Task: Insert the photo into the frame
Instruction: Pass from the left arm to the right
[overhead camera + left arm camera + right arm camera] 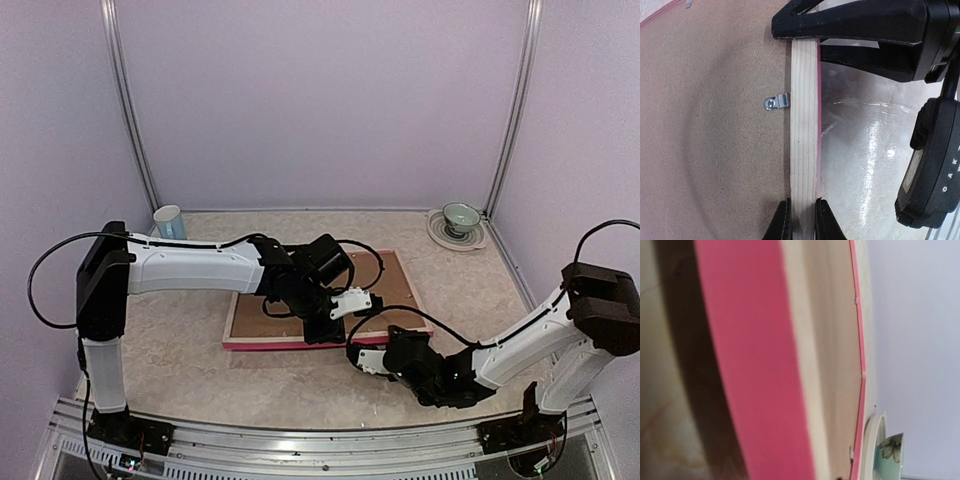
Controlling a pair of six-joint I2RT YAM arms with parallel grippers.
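The frame lies back side up on the table, with pink edges and a pale wood back. The brown backing board fills it, and a metal tab sits on the board's edge. The photo is hidden. My left gripper is shut on the near rail, one finger on each side. My right gripper is closing on the same rail farther right; in the left wrist view its black fingers are at the top, by the rail. The right wrist view shows the pink outer edge very close, with shadow beneath it.
A blue and white cup stands at the back left corner. A green bowl on a saucer stands at the back right, also in the right wrist view. Pale walls close the table on three sides.
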